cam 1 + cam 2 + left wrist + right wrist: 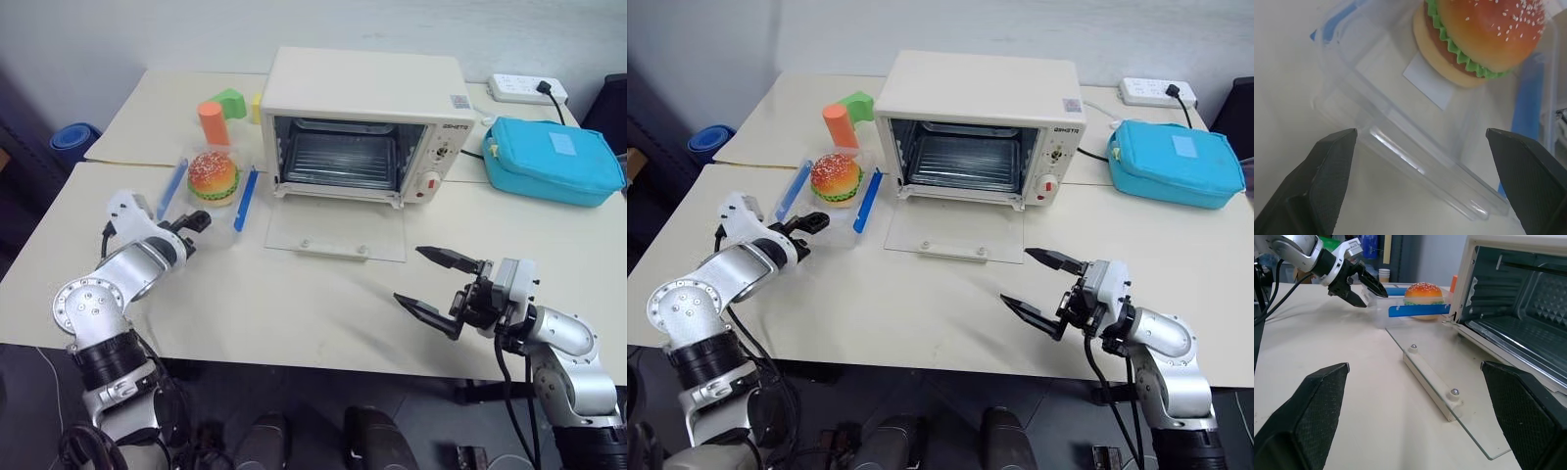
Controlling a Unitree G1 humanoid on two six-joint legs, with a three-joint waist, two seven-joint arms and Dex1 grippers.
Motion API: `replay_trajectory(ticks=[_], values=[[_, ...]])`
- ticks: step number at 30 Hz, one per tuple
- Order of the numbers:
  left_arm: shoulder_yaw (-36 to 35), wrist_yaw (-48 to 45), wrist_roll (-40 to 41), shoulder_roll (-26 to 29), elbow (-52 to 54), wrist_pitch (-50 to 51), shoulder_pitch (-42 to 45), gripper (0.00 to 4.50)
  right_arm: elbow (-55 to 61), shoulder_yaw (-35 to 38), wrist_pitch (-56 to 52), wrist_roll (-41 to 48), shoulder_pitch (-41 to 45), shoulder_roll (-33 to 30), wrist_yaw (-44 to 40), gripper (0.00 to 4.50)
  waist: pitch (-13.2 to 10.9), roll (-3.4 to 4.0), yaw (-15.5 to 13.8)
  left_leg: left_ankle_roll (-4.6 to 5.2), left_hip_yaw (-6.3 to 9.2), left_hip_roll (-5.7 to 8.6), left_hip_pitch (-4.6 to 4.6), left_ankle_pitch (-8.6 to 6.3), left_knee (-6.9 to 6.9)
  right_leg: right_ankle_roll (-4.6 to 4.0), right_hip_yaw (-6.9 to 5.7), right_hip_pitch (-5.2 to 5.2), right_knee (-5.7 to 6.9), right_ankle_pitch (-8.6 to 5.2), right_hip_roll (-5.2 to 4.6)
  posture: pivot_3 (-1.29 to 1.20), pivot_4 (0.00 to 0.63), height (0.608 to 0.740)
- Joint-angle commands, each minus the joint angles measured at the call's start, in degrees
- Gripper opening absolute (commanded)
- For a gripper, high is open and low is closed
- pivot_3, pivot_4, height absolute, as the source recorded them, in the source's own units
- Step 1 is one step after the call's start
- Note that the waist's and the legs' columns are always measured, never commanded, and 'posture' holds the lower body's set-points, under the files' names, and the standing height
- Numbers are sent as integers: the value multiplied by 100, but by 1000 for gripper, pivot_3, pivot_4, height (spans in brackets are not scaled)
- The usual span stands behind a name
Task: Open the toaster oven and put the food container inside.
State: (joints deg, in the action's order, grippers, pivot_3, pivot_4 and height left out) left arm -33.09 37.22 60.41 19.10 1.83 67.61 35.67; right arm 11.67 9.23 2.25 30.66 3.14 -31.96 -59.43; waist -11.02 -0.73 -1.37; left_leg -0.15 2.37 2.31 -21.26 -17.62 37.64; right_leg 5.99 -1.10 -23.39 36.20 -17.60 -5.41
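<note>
Both sets of jaws are spread wide and holding nothing: the left gripper [811, 224] sits right at the near edge of the clear shallow plastic food container [830, 201] with blue side clips and a toy hamburger inside, while the right gripper [1038, 289] hangs over the near right of the table. The cream-white boxy toaster oven [980, 125] already has its glass door [955, 230] dropped flat, so the opening part looks done. The container sits on the table just left of the oven, so grabbing it and sliding it onto the rack are what's left, I'd say.

Head cameras overlook the table [294, 304]; the left wrist camera closely shows the food container [1415, 122], the right one from farther off.
</note>
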Motion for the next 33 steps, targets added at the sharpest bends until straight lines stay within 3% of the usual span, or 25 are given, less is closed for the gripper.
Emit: replay_trajectory(ticks=[1,15,18,25,29,33], values=[[3,-151,-271,199,-201,-42,132,4085,242,146,17,50,-42,-40,108,4500,0,0,5,0,0,0,0,0,1,0,0,0,1,0,0,0,150,740],[-466,-318,-761,944,-165,202,356,164,194,65,173,-27,-160,40,239,4500,-1,-2,8,-5,-1,-2,0,-1,1,0,2,-2,3,0,-2,0,150,740],[-526,-559,-743,1241,-177,483,424,16,143,37,186,-33,-130,63,209,4500,-2,-4,13,-6,-1,-3,-2,-2,2,0,2,-6,9,0,-2,0,150,740],[437,-2442,-659,2453,-367,1515,791,4,3,153,183,-7,-160,-34,103,4500,-3,-10,-2,-7,0,-1,-4,-3,2,-3,4,-12,20,-1,-2,0,150,740],[1033,-2947,-867,2276,-457,1655,1415,4,-68,347,228,-23,-340,-121,105,4500,-3,-12,-32,0,17,15,-7,-2,7,-2,0,-4,17,-1,-12,0,150,740],[1571,-3082,-1220,1699,-437,1623,1848,4,105,446,247,-30,-618,-95,218,4500,-3,-13,-2,3,12,15,-7,-3,5,-2,2,-6,20,-1,-13,0,150,740]])
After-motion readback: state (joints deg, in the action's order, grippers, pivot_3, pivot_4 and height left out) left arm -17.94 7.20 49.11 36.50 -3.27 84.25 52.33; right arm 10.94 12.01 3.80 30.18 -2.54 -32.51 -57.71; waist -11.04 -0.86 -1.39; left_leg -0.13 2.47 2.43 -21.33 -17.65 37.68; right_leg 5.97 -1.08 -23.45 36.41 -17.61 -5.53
